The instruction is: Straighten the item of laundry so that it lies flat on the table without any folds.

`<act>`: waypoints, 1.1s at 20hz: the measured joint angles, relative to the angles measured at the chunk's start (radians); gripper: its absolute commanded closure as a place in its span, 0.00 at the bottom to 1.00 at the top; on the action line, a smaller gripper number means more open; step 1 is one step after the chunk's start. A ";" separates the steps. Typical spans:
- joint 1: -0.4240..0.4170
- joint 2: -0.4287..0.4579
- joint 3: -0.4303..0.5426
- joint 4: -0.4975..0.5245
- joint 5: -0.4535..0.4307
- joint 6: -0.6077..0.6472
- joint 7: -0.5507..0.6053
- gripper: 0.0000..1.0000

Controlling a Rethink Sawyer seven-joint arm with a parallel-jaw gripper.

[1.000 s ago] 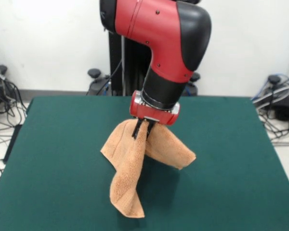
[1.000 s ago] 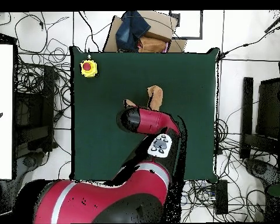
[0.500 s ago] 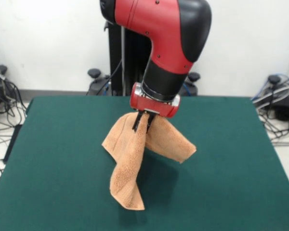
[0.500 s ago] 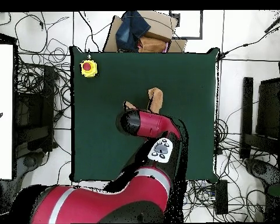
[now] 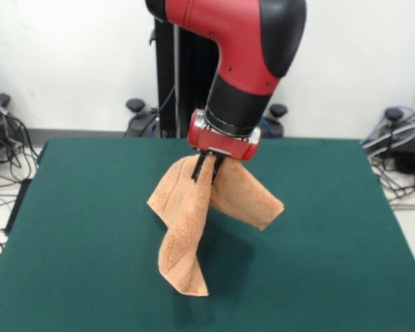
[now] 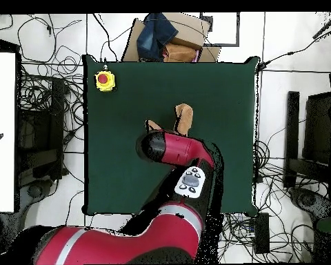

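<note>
The gripper (image 5: 207, 166) sits a bit above the middle of the front view, and its two thin black fingers are pinched shut on the top of the towel (image 5: 194, 228). There is one arm (image 5: 245, 62), round and smooth, red with black parts, coming down from the top of the frame.

There is one towel. It is peach-orange and fuzzy, like a bath cloth. It hangs from the gripper in soft folds. One long part twists down toward the bottom middle of the front view, and its low tip looks to be at or just above the table (image 5: 69, 228). I cannot tell if it touches. One shorter flap sticks out to the right with a pointed corner. A third bit bulges out to the left.

There is one table. It is a big rectangle with a dark green top that looks like felt.

In the overhead view, the arm covers most of the towel (image 6: 184, 117), so only two small orange bits show near the middle. One yellow box with a red button (image 6: 104, 80) sits at the table's upper left corner.
</note>
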 measured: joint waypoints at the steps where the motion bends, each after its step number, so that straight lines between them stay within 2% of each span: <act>1: 0.001 -0.001 0.000 0.001 0.000 0.000 0.000 1.00; 10: 0.001 -0.007 0.005 0.051 0.000 0.000 0.000 1.00; 22: -0.009 -0.053 0.031 0.194 -0.037 -0.021 0.000 1.00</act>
